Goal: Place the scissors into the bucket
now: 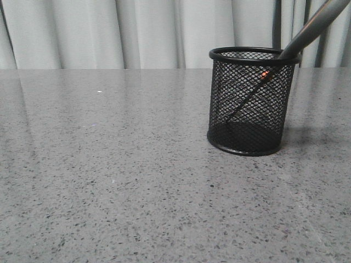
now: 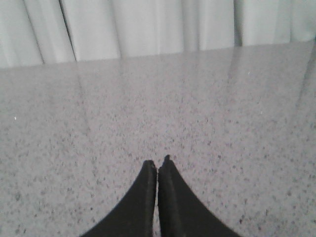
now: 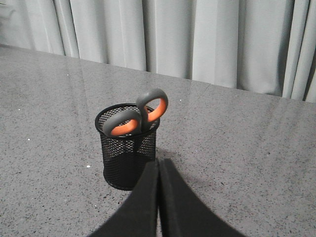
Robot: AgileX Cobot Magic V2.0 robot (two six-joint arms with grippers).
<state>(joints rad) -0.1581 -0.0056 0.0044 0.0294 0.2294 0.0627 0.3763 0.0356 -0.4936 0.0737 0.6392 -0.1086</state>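
The black wire-mesh bucket (image 1: pixel 249 101) stands upright on the grey speckled table, right of centre in the front view. The scissors (image 1: pixel 310 30) stand inside it, blades down, leaning on the rim; the orange pivot dot shows through the mesh. In the right wrist view the grey, orange-lined handle loops (image 3: pixel 140 114) stick out above the bucket (image 3: pixel 126 158). My right gripper (image 3: pixel 158 162) is shut and empty, just beside the bucket and apart from it. My left gripper (image 2: pixel 158 165) is shut and empty over bare table. Neither gripper shows in the front view.
The grey speckled table (image 1: pixel 109 164) runs back to pale curtains (image 1: pixel 137 33) along its far edge. A few small white specks lie on the surface. Nothing else stands on the table in these views.
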